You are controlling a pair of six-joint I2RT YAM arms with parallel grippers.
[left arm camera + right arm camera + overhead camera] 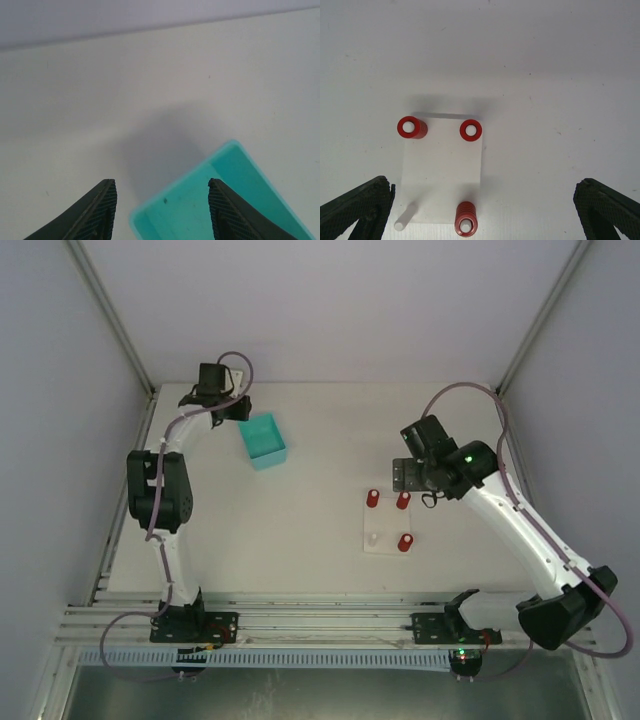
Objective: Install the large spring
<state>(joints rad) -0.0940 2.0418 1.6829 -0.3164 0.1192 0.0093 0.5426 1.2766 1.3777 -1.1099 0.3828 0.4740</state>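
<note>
A white base plate point(442, 165) lies on the table, also in the top view point(386, 523). Three red springs stand on its pegs: two far ones point(411, 127) point(470, 130) and one point(466, 220) nearest the camera. One white peg point(405, 218) is bare. My right gripper point(482, 186) hovers above the plate, open wide and empty; in the top view it point(403, 477) is just behind the plate. My left gripper point(160, 185) is open and empty by the far left corner of a teal bin point(235, 195), at the table's back left point(232, 408). No loose spring shows.
The teal bin point(264, 440) stands at the back left of the table; the part of its inside that shows holds nothing. Grey walls close in the back and sides. A slotted rail point(320, 625) runs along the near edge.
</note>
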